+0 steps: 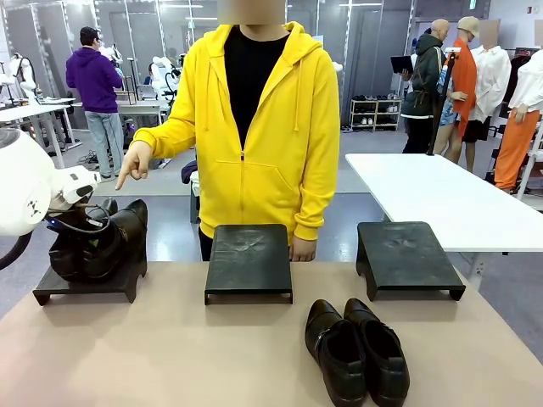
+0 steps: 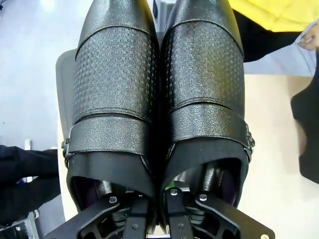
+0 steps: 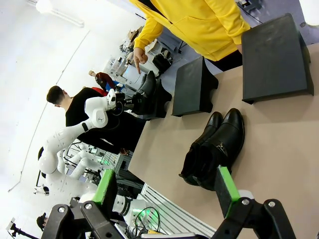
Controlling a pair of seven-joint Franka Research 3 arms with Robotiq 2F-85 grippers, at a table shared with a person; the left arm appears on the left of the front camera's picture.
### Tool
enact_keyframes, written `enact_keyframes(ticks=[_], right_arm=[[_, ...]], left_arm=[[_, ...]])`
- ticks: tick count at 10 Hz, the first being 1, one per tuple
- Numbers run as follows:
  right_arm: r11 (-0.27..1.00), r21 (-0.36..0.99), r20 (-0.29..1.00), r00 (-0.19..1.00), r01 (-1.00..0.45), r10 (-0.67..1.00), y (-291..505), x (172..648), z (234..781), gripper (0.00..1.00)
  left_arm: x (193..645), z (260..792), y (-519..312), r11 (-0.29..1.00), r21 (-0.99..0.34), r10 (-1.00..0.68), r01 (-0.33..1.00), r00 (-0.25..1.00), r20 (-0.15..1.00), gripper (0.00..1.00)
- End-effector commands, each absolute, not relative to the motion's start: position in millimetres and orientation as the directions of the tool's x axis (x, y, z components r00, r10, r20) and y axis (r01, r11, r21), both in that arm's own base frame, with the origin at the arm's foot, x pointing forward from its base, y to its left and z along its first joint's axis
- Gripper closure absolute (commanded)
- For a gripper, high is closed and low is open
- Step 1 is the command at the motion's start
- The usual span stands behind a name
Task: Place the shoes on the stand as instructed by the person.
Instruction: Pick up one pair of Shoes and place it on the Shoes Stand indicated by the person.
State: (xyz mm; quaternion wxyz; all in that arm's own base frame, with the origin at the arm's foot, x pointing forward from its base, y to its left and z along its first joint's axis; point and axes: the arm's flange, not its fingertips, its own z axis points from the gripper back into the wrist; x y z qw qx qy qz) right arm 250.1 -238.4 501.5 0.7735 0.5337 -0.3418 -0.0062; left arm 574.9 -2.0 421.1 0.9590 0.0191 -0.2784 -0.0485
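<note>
One pair of black shoes [image 1: 102, 242] is on the left stand [image 1: 51, 292], toes toward the person [image 1: 254, 127]. My left gripper [image 2: 160, 199] is shut on this pair [image 2: 159, 99], its fingers down inside the two openings and pinching the inner walls together. Whether the soles rest fully on the stand I cannot tell. The person's hand [image 1: 133, 164] points a finger down at that stand. The second pair [image 1: 356, 349] lies on the table near the front right. My right gripper [image 3: 164, 188] hangs open above and short of that pair [image 3: 215, 144].
The middle stand [image 1: 249, 259] and the right stand [image 1: 407, 254] carry nothing. The person stands close behind the middle stand, one hand [image 1: 303, 249] at the table's far edge. A white table [image 1: 441, 195] stands beyond the right stand.
</note>
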Motion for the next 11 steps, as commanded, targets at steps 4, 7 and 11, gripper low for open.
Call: enact_keyframes(ticks=[4, 7, 11], right_arm=[[0.429, 0.823, 0.536, 0.759, -0.372, -0.37, -240, 250, 503, 0.0], [0.429, 0.823, 0.536, 0.759, -0.372, -0.37, -240, 250, 503, 0.0], [0.429, 0.823, 0.536, 0.759, -0.372, -0.37, -240, 250, 503, 0.0]], left_arm=[[594, 413, 1, 0.997, 0.061, -0.076, 0.051, 0.841, 0.536, 0.9], [594, 417, 2, 0.997, 0.056, -0.075, 0.053, 0.841, 0.535, 0.21], [593, 425, 2, 0.996, 0.074, -0.085, 0.054, 0.843, 0.532, 0.0]])
